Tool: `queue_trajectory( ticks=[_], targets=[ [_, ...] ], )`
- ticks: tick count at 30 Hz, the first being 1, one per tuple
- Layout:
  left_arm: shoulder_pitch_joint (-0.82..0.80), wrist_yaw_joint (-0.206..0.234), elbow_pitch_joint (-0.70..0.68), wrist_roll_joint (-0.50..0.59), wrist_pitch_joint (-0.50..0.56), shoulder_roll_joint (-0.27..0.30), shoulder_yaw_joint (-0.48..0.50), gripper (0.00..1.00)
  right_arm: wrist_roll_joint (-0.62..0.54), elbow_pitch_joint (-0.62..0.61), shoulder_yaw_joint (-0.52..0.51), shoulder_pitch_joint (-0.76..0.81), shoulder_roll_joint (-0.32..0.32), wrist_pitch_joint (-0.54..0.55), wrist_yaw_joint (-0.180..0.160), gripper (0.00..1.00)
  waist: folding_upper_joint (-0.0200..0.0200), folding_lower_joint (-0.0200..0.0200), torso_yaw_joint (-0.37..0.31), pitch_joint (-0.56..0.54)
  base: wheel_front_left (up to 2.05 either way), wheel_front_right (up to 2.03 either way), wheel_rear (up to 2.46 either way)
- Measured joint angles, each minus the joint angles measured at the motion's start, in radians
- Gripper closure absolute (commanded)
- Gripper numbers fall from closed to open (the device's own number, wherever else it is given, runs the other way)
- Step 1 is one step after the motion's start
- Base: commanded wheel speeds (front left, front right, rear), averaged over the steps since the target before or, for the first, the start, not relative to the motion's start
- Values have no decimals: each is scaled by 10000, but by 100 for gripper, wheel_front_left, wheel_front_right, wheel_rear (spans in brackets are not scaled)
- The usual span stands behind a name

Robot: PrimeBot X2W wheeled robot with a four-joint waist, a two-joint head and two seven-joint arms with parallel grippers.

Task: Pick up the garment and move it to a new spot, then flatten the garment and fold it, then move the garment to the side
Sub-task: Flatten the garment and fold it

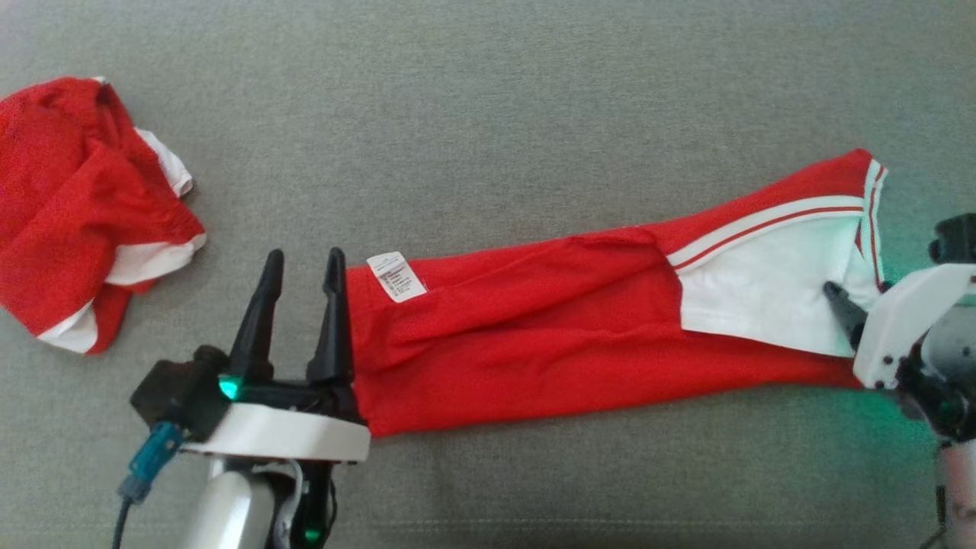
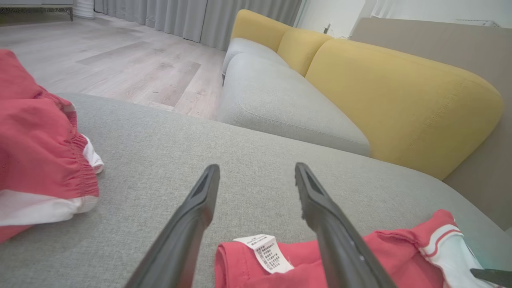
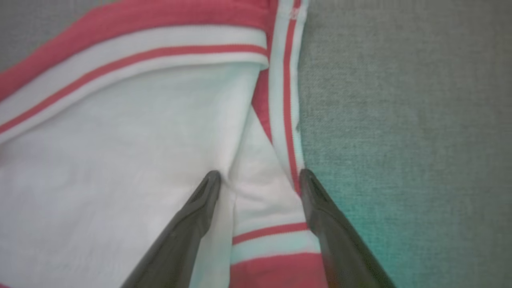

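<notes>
You've got the long red-and-white mesh garment (image 1: 534,343) lying flat as a folded strip across the grey fabric cushion (image 1: 488,114), running left to right. Left gripper (image 1: 304,255) sits at its left end by the white care label (image 1: 396,276), jaws spread, gripping nothing. Right gripper (image 3: 260,174) is over the white striped right end, also spread, nothing pinched. Crumpled red-and-white cloth (image 1: 76,206) lies apart toward the cushion's left side.
</notes>
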Motion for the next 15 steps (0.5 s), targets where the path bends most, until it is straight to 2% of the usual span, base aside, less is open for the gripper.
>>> queue_trajectory(
  ticks=[4, 7, 15],
  targets=[
    [84, -481, -29, 389, 0, -311, 61, 0, -476, 750, -169, -591, -8, -274, 2, 0, 0, 0, 118, 22, 0, 0, 0],
    [90, -644, -61, 587, 0, -399, 61, 0, -637, 1175, -249, -818, 2, -447, 2, 0, 0, 0, 167, 6, 0, 0, 0],
    [250, -639, -309, 268, -2, -422, -144, 0, -671, 2169, -495, -1255, 35, -602, 2, 0, 0, 0, 346, -170, 0, 0, 0]
  ],
)
